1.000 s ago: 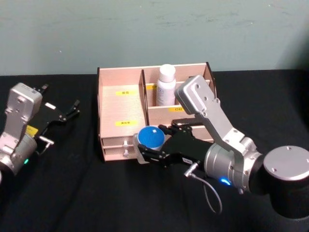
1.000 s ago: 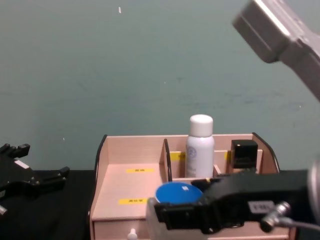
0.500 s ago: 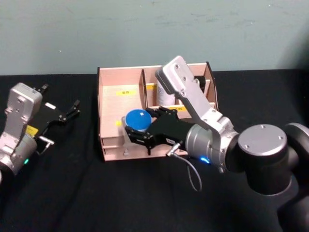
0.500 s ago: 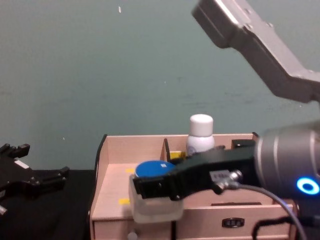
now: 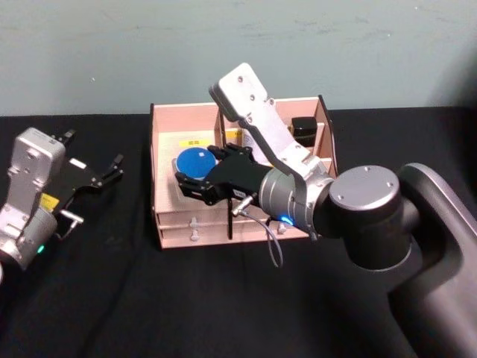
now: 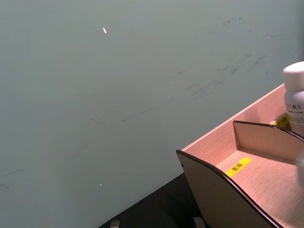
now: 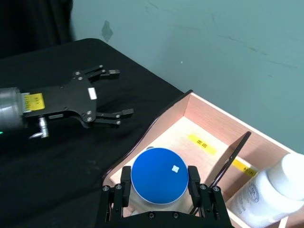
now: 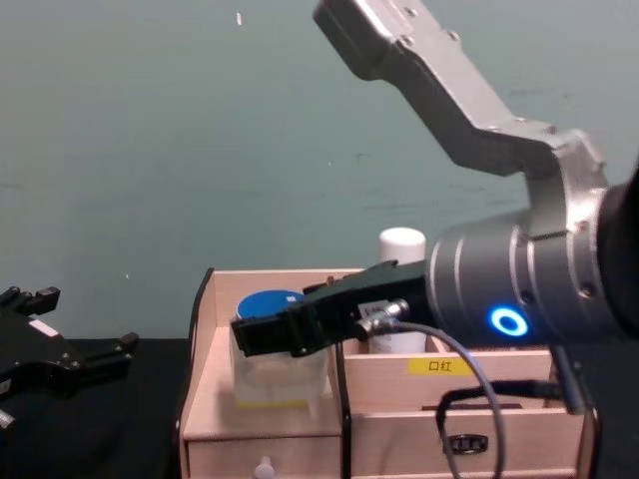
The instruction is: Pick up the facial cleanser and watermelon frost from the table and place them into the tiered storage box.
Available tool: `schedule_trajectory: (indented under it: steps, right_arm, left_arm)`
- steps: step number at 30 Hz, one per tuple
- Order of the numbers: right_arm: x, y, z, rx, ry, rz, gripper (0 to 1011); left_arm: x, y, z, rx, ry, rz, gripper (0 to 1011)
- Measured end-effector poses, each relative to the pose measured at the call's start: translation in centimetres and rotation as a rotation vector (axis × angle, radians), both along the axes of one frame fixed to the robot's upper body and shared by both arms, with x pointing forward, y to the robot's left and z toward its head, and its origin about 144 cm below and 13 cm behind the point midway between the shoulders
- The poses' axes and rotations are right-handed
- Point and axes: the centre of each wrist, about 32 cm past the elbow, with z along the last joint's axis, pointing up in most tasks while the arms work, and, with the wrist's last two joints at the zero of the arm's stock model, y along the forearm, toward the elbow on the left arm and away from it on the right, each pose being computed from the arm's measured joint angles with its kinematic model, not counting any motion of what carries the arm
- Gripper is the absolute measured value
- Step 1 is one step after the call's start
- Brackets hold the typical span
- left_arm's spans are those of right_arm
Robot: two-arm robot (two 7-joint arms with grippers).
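Right gripper [image 5: 195, 179]: pinching a blue-lidded jar [image 5: 192, 162], one finger on each side of its pale body; in the right wrist view the fingers [image 7: 194, 179] flank the round blue lid [image 7: 159, 175].
Jar position: held over the wide left compartment of the tiered storage box [image 5: 165, 134], above a yellow label [image 7: 201, 143] on the wooden floor. In the chest view the jar [image 8: 270, 349] shows just left of the dark-edged middle divider [image 8: 339, 399]; whether it touches the floor cannot be told.
Change: a second ago the jar hung in front of the box by the drawers; half a second ago it was at the front edge of the left compartment. It now sits farther back and more to the left, and the right arm has swung leftward with it.
Left gripper [image 5: 104, 173]: spread wide and holding nothing, low over the black table [image 5: 112, 298], well apart to the left of the box.
Other things: a white bottle [image 6: 295, 95] stands in the rear middle compartment, just right of the divider; a small black box [image 5: 302, 127] sits in the rear right compartment.
Obstruction: the right arm's silver link [image 5: 253, 112] crosses in front of the bottle in the head view.
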Motion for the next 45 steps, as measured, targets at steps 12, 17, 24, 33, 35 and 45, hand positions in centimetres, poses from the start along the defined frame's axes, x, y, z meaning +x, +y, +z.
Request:
schedule_trajectory:
  steps: [12, 17, 24, 33, 35, 45]
  right_arm:
    - [2.0, 1.0, -0.4, -0.009, 0.012, -0.024, 723]
    - [2.4, 1.2, -0.6, -0.014, 0.012, -0.034, 723]
    - [2.5, 1.4, -0.6, -0.013, 0.007, -0.040, 723]
    - [2.6, 1.7, -1.0, -0.016, 0.019, -0.045, 723]
    - [2.6, 1.7, -1.2, -0.017, 0.023, -0.047, 723]
    - [2.8, 1.7, -1.5, -0.016, 0.032, -0.048, 723]
  left_arm:
    - [0.0, 0.0, 0.0, 0.000, 0.000, 0.000, 1001]
    - [0.0, 0.0, 0.0, 0.000, 0.000, 0.000, 1001]
    - [0.0, 0.0, 0.0, 0.000, 0.000, 0.000, 1002]
    - [0.0, 0.0, 0.0, 0.000, 0.000, 0.000, 1001]
    - [0.0, 0.0, 0.0, 0.000, 0.000, 0.000, 1001]
    - [0.0, 0.0, 0.0, 0.000, 0.000, 0.000, 1001]
